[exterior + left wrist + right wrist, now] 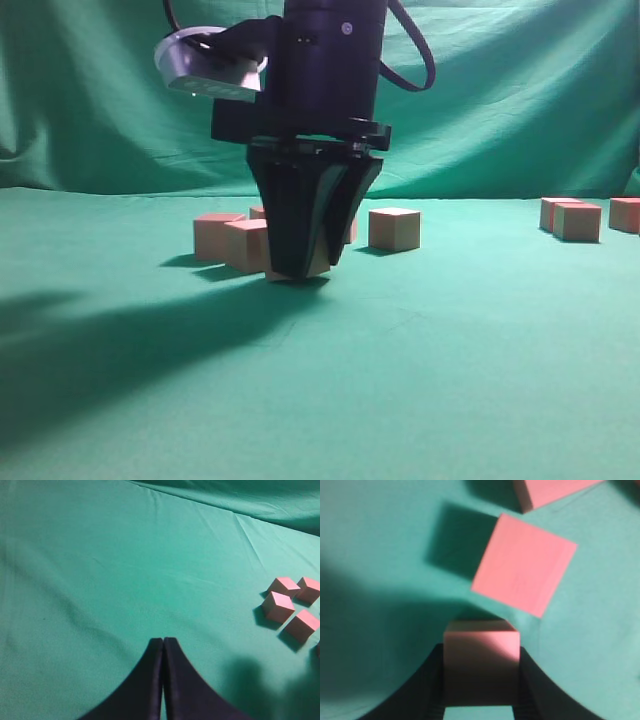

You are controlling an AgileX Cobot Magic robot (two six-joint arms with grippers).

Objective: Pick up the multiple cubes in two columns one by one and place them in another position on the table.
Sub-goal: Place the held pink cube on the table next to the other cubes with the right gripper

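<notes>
Black fingers of the right gripper (pixel 481 700) are closed against the two sides of one pinkish cube (pixel 481 667), which sits between the pads at about cube width. In the exterior view this gripper (pixel 300 268) points straight down, and the held cube (pixel 316 266) shows as a tan corner at the fingertips, at or just above the green cloth of the table (pixel 450 380); contact with the cloth cannot be confirmed from this low angle.

Just beyond the held cube, the right wrist view shows a second cube (pixel 524 565) lying rotated on the cloth, apart from the fingers, with the edge of a third cube (pixel 550 491) at the top of the frame. In the exterior view, two cubes (pixel 235 240) stand just left of the gripper, and one cube (pixel 394 228) stands to its right. A further cluster of cubes (pixel 578 220) rests well apart, at the right edge.

The left gripper (pixel 163 642) has its fingers pressed together with nothing between them, over bare cloth. Four cubes (pixel 292 607) lie near the right edge of its view.
</notes>
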